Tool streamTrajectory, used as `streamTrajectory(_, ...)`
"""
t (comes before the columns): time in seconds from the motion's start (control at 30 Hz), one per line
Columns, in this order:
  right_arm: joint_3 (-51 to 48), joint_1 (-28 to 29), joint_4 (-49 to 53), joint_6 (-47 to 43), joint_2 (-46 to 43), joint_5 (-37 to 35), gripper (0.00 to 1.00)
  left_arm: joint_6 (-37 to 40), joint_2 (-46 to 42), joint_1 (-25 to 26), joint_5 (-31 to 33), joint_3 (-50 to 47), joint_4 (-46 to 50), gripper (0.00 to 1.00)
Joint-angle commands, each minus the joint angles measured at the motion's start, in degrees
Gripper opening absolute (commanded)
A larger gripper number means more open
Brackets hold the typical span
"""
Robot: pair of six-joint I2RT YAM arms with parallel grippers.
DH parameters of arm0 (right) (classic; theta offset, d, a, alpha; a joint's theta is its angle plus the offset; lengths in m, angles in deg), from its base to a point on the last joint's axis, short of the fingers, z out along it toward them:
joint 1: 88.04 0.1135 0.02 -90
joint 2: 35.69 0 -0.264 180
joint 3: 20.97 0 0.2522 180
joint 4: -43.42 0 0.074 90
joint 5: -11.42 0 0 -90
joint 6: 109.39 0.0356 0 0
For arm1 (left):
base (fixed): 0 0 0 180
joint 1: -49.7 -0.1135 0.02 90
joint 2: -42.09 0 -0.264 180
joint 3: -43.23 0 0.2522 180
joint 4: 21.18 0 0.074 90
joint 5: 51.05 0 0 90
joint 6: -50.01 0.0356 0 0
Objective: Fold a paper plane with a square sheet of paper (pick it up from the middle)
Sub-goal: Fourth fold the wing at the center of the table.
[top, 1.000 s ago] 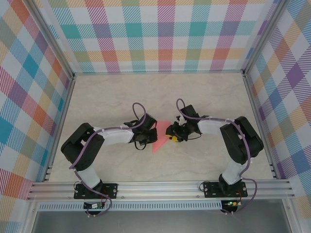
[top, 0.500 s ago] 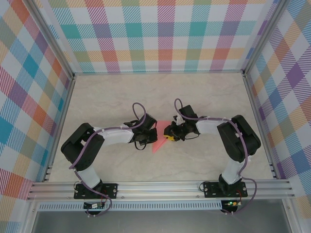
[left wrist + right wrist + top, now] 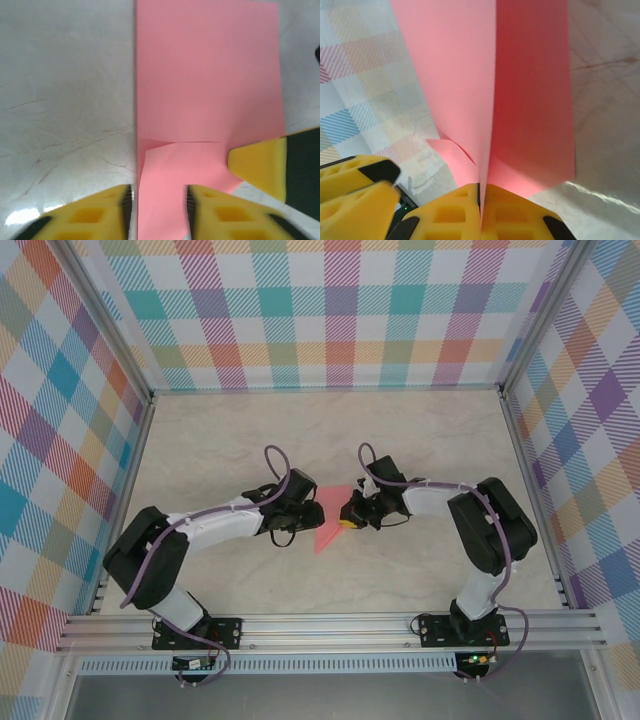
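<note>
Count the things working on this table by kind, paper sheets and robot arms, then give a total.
Paper sheets: 1, the folded pink paper
Robot arms: 2, the left arm and the right arm
Total: 3

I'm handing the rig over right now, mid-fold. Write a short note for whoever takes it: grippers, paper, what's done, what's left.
Left gripper: jaws open, straddling one end of the pink paper without pinching it.
Right gripper: jaws shut on a lengthwise fold of the paper, holding that fold raised.
Paper: mid-table, between the two grippers, most of it lying flat.
Done: the sheet is folded into a narrower layered shape, with a small flap by the left gripper.
Left: it does not yet look like a finished plane. Probably more folds and creasing. Keep the right grip until the left has hold.
</note>
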Motion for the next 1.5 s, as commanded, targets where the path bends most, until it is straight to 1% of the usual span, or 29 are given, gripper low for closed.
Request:
streamTrajectory(0.0, 2.60, 0.19, 5.12, -1.59, -5.81, -5.65, 0.00, 1.46, -4.75, -0.82, 2.80, 0.88, 3.47, 0.55)
streamTrajectory(0.07, 3.02, 0.25, 7.49, -1.27, -8.30, -7.98, 0.00, 2.03, -7.13, -0.82, 3.20, 0.44, 3.10, 0.65)
streamTrajectory(0.13, 3.49, 0.33, 10.00, -0.30, -10.80, -10.35, 0.00, 2.80, -9.90, -0.78, 2.72, -0.38, 2.33, 0.71)
streamTrajectory(0.17, 3.68, 0.28, 10.84, 0.36, -11.82, -11.14, 0.00, 3.18, -11.10, -0.73, 2.27, -1.01, -0.40, 0.73)
streamTrajectory(0.3, 4.41, 1.16, 13.14, 3.75, -15.06, -14.16, 0.00, 5.23, -15.10, -0.78, 0.65, -3.64, -4.84, 0.77)
streamTrajectory(0.43, 6.11, 3.28, 15.43, 6.34, -18.60, -19.14, 0.00, 7.93, -17.97, -0.69, 0.10, -6.05, -7.99, 0.83)
streamTrajectory(0.57, 8.21, 3.66, 16.61, 8.89, -18.18, -19.30, 0.00, 9.83, -19.04, -0.61, -1.03, -7.51, -10.85, 0.86)
streamTrajectory(0.73, 11.91, 3.93, 20.40, 11.94, -14.21, -21.36, 0.00, 12.41, -18.45, -0.30, -1.30, -9.65, -15.28, 0.90)
streamTrajectory(0.8, 12.75, 4.01, 20.28, 13.10, -12.29, -20.65, 0.00, 13.39, -17.57, -0.06, -1.59, -10.64, -17.32, 0.90)
streamTrajectory(0.93, 13.27, 4.02, 21.89, 16.49, -8.46, -20.40, 0.00, 18.39, -15.15, 1.27, -0.85, -12.25, -21.31, 0.89)
streamTrajectory(1.13, 12.41, 4.03, 23.01, 19.25, -4.40, -18.13, 0.00, 26.18, -9.35, 3.75, 2.41, -13.39, -25.71, 0.83)
streamTrajectory(1.27, 12.90, 3.97, 24.35, 20.63, -3.17, -17.22, 0.00, 30.71, -5.58, 6.20, 4.15, -14.72, -31.53, 0.82)
streamTrajectory(1.33, 13.26, 3.84, 25.14, 21.09, -2.74, -16.85, 0.00, 32.02, -4.20, 6.87, 3.95, -15.66, -34.57, 0.81)
streamTrajectory(1.47, 13.68, 3.67, 26.11, 22.23, -2.18, -16.18, 0.00, 35.70, -0.52, 7.74, 1.39, -16.06, -38.13, 0.73)
